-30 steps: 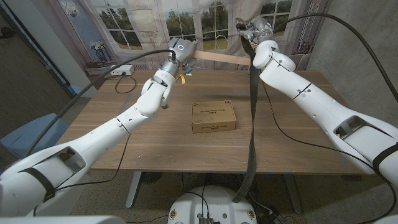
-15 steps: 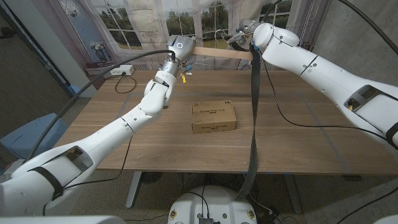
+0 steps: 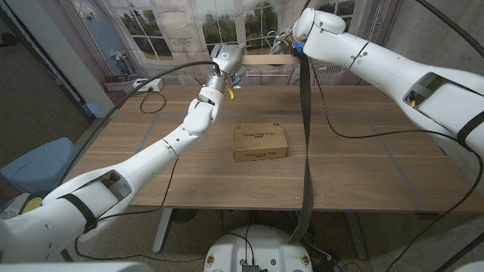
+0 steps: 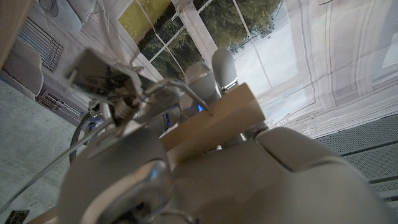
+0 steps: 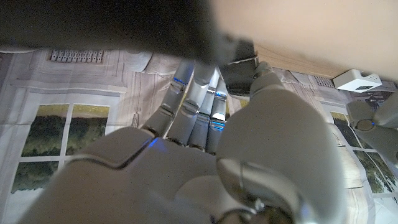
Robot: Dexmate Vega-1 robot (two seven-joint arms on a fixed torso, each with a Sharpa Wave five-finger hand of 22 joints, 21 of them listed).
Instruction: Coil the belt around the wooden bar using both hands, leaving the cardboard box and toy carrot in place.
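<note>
The wooden bar (image 3: 261,59) is held level in the air above the far edge of the desk (image 3: 151,159), one end at each hand; the left hand (image 3: 224,57) grips its left end, and in the left wrist view the bar (image 4: 211,124) passes across the palm with the fingers (image 4: 224,65) curled over it from behind; the right hand (image 3: 285,42) is at the bar's right end, just where the belt (image 3: 306,143) is draped over the wood; in the right wrist view its fingers (image 5: 196,102) reach up side by side to a dark band, but whether they clasp belt or bar I cannot tell; from the bar the belt hangs straight down past the desk's near edge; the cardboard box (image 3: 259,142) lies flat mid-desk, just left of the hanging belt.
</note>
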